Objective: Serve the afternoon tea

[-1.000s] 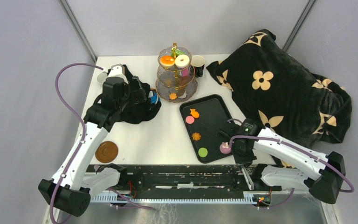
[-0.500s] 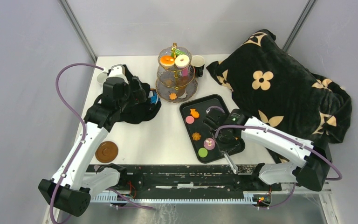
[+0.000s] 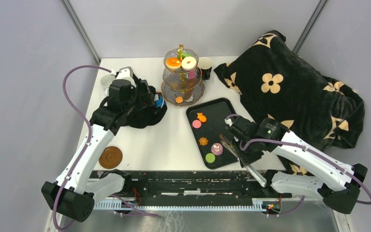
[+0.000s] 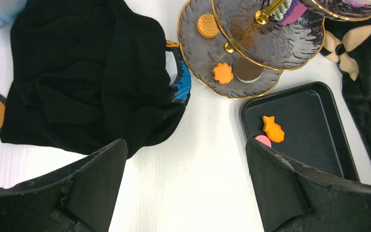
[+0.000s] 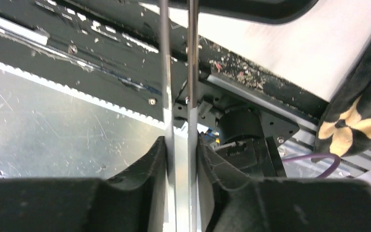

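**White bench with tiered stand, tray and two arms**

Grey panel walls enclose a white bench [image 3: 174,140]. At left, a brown disc [image 3: 110,157] lies near the front edge. The left fingers [image 4: 96,183] stand wide apart and empty above a black cloth [image 3: 145,113]. At centre, a three-tier stand [image 3: 169,89] carries an orange donut [image 3: 173,62] and a white donut [image 3: 189,63], with a cup [image 3: 205,65] beside it. A black tray [image 3: 222,113] holds a fish cookie [image 3: 201,116], pink disc [image 3: 196,123], orange cookie [image 3: 203,141], green disc [image 3: 210,157] and pink treat [image 3: 217,148]. The right fingers [image 5: 145,179] are clamped on metal tongs [image 5: 164,72] at the tray's near right corner. A black flowered blanket [image 3: 294,96] lies at right.
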`<action>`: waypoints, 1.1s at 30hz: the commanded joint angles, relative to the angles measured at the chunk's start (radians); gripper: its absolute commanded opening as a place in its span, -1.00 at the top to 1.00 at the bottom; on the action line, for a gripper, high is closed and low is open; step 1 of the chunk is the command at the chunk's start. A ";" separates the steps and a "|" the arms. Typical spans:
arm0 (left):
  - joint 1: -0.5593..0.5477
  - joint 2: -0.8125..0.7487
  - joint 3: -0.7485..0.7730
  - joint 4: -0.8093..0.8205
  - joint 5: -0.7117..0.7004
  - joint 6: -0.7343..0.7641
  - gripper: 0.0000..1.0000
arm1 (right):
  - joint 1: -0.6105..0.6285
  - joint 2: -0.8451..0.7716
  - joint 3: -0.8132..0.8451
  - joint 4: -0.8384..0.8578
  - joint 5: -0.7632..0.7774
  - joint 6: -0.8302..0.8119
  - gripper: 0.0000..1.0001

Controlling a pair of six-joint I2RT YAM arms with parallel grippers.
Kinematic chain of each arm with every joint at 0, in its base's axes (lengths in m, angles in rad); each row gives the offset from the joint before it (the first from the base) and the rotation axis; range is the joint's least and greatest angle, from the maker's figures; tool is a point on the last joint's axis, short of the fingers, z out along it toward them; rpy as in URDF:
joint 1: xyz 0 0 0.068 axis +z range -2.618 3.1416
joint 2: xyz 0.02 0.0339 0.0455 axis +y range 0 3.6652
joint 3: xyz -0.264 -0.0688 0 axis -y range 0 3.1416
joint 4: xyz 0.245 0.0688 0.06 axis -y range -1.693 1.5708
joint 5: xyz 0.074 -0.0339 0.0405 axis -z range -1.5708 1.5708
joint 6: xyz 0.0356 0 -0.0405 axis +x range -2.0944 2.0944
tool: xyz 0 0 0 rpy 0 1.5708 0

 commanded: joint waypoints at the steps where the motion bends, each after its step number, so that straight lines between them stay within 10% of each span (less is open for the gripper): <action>1: 0.007 0.004 -0.005 0.061 0.041 -0.059 -0.98 | 0.004 -0.037 0.009 -0.097 -0.059 -0.036 0.38; 14: 0.007 -0.024 0.002 0.032 -0.012 -0.044 -0.95 | 0.010 -0.037 -0.144 -0.014 -0.047 -0.009 0.43; 33: 0.006 -0.034 0.001 0.027 -0.041 -0.042 -0.94 | 0.060 0.077 -0.096 0.119 -0.003 -0.014 0.00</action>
